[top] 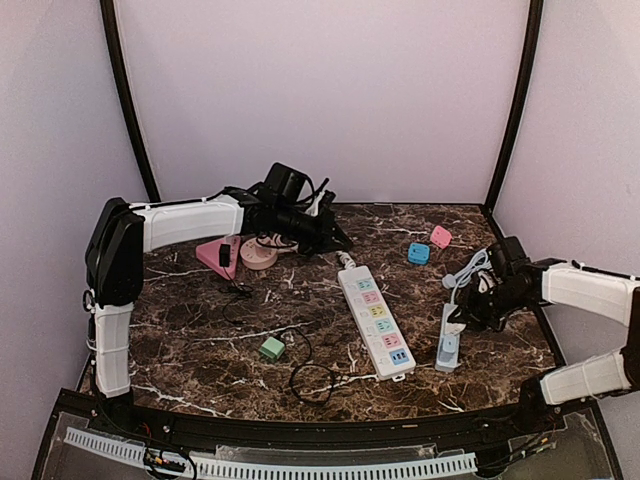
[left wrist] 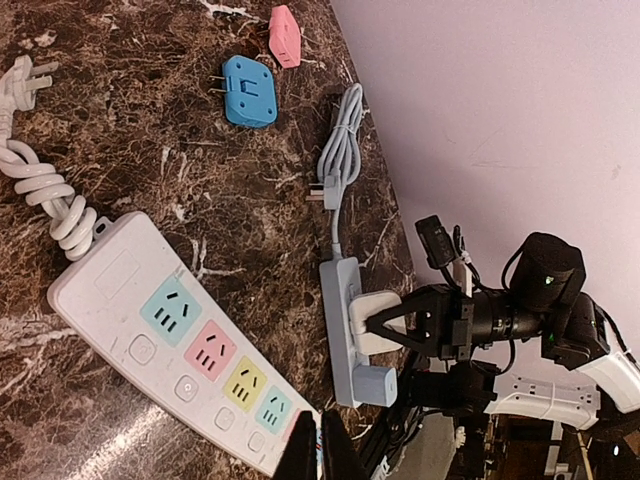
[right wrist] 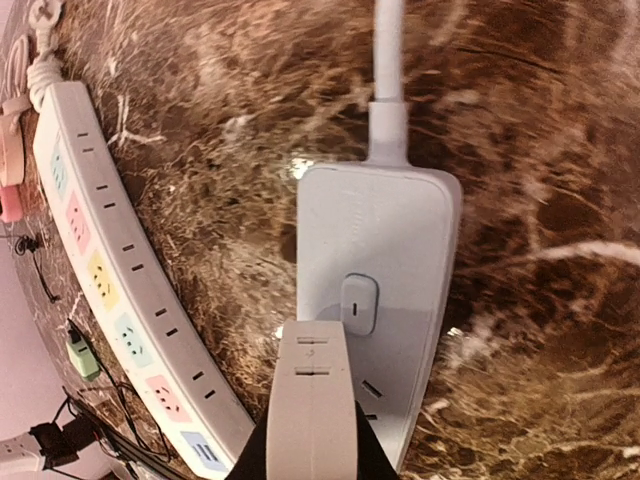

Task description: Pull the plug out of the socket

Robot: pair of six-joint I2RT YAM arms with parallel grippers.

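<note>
White plug [right wrist: 312, 395] sits clamped in the right gripper [right wrist: 312, 452], directly above its grey socket strip [right wrist: 400, 260], which lies near-to-far along the counter's right edge.

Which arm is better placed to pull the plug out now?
Right. The right gripper straddles the white plug on the small grey strip; the left gripper sits far away at the table's back.

White plug [left wrist: 372, 318] on grey socket strip [left wrist: 338, 300], right side.
Strip lies flat, long axis front-to-back; plug square, sits mid-strip.
</note>
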